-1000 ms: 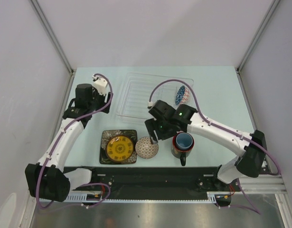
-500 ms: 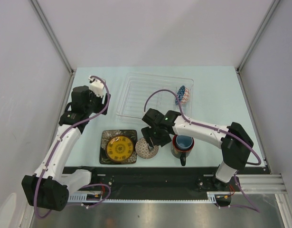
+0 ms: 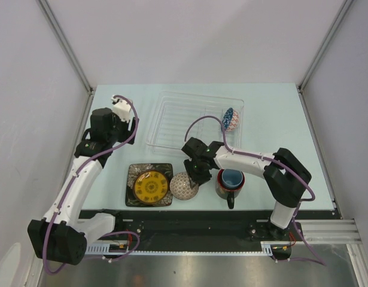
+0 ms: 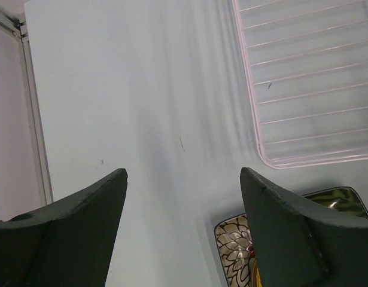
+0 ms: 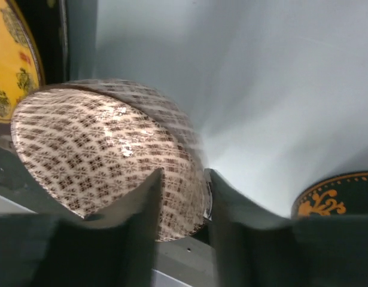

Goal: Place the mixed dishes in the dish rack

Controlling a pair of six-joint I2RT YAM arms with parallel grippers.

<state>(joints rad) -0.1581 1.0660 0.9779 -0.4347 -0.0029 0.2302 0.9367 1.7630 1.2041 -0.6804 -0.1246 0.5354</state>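
Left end effector point(image 4: 182, 174) hangs with jaws apart and empty; right end effector point(image 5: 184, 174) is clamped on the speckled beige bowl point(image 3: 184, 186).

At far left, the left end effector sits about where it was a second ago, over bare bench point(image 3: 273, 113) beside the dish rack point(image 3: 172, 119). The small round yellow plate point(image 3: 151, 186) lies unmoved on the black square floral plate point(image 3: 133, 173). Just right of them the bowl, flat and mouth-up a second ago, is still mouth-up, its rim between the right fingers, which have narrowed after the arm swung left over it. Next, the light blue cup point(image 3: 233, 177) sits inside the dark red-lined mug point(image 3: 230, 201), unchanged. The blue-white patterned bowl point(image 3: 230, 119) stands on edge at the rack's right end, as before.
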